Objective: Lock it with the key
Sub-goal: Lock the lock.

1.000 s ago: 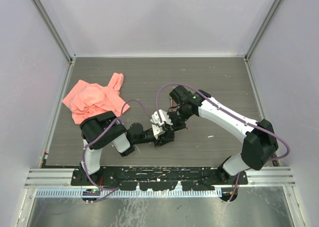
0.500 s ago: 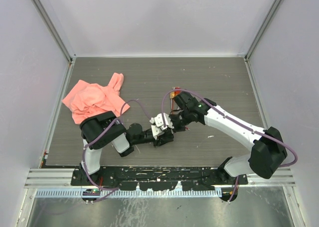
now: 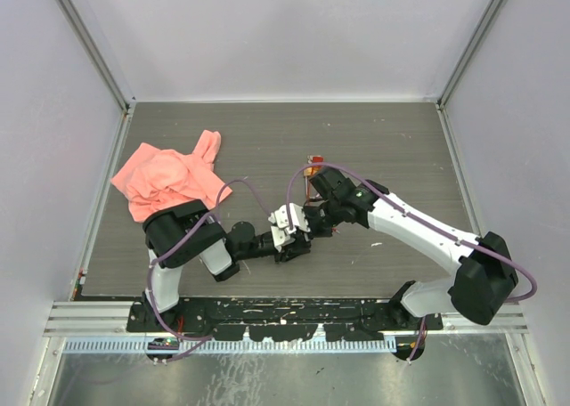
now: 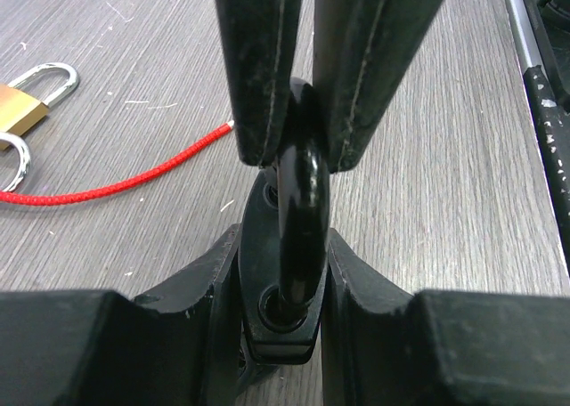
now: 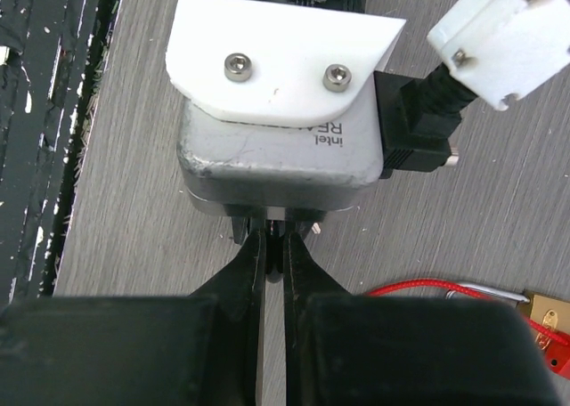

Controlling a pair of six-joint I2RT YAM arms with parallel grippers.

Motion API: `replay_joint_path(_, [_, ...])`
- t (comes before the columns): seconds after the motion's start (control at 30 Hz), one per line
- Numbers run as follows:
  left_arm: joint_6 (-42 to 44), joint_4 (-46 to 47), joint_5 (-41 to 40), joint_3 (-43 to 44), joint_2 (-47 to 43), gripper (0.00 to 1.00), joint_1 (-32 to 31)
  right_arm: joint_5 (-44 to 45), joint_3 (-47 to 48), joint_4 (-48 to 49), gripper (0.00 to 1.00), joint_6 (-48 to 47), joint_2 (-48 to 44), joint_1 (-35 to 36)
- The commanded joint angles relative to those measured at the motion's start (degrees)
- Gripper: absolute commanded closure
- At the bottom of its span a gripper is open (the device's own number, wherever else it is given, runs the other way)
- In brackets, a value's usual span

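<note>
A black padlock (image 4: 267,212) stands with its shackle (image 4: 304,185) pointing toward the left wrist camera. My left gripper (image 4: 283,268) is shut on the lock's body, one jaw on each side. My right gripper (image 4: 298,152) comes in from the far side and is shut on the top of the shackle; in the right wrist view its fingertips (image 5: 274,243) pinch it just under the left wrist camera (image 5: 280,139). In the top view both grippers meet near the table's middle front (image 3: 298,232). No key can be made out.
A brass padlock (image 4: 20,110) with a silver ring and a red cord (image 4: 116,185) lies on the wood-grain table, to the left in the left wrist view. An orange cloth (image 3: 169,179) is bunched at the left. Grey walls enclose the table.
The right arm's forearm and elbow have swung to the right and nearer, uncovering the brass padlock behind it. Its gripper has stayed at the black padlock. The left arm has not moved.
</note>
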Motion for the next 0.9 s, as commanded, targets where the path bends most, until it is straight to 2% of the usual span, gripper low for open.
replay_joint_path(0.0, [2.68, -1.67, -2.64, -1.4, -1.0, 0.97, 1.18, 15.27, -6.43, -18.41, 0.99, 1.0, 5.2, -0.59])
replay_joint_path(0.43, [3.26, -1.66, -0.71, -2.5, -2.35, 0.85, 1.2, 14.73, -4.95, -18.19, 0.99, 1.59, 6.25, -4.62])
replay_joint_path(0.67, [2.93, -1.66, -0.07, -1.89, -1.49, 0.95, 1.19, 11.05, -3.19, -15.19, 0.99, 3.78, 6.16, -5.02])
replay_joint_path(0.87, [2.49, -1.66, -0.11, -1.48, -0.39, 0.97, 1.22, 4.17, 0.6, -11.33, 0.99, 7.25, 3.4, -6.21])
